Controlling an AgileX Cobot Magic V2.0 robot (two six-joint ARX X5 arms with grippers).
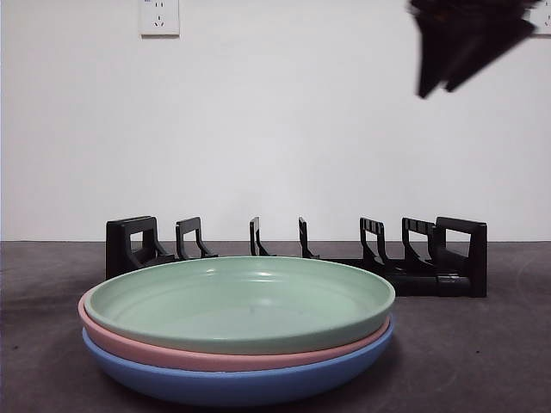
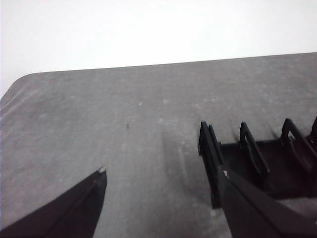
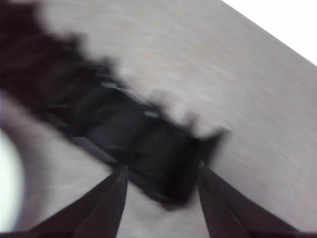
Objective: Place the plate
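Three plates are stacked near the table's front: a green plate (image 1: 241,301) on top, a pink plate (image 1: 172,354) under it and a blue plate (image 1: 232,383) at the bottom. A black slotted rack (image 1: 413,267) stands empty behind them. My right gripper (image 1: 439,86) hangs high at the upper right, blurred. In its wrist view it (image 3: 161,166) is open and empty above one end of the rack (image 3: 124,129), with a pale plate edge (image 3: 7,183) to one side. My left gripper (image 2: 163,170) is open and empty over bare table beside the rack's other end (image 2: 247,158).
The dark grey table (image 1: 508,361) runs back to a white wall with a socket (image 1: 159,15). The table's rounded corner and far edge (image 2: 29,77) show in the left wrist view.
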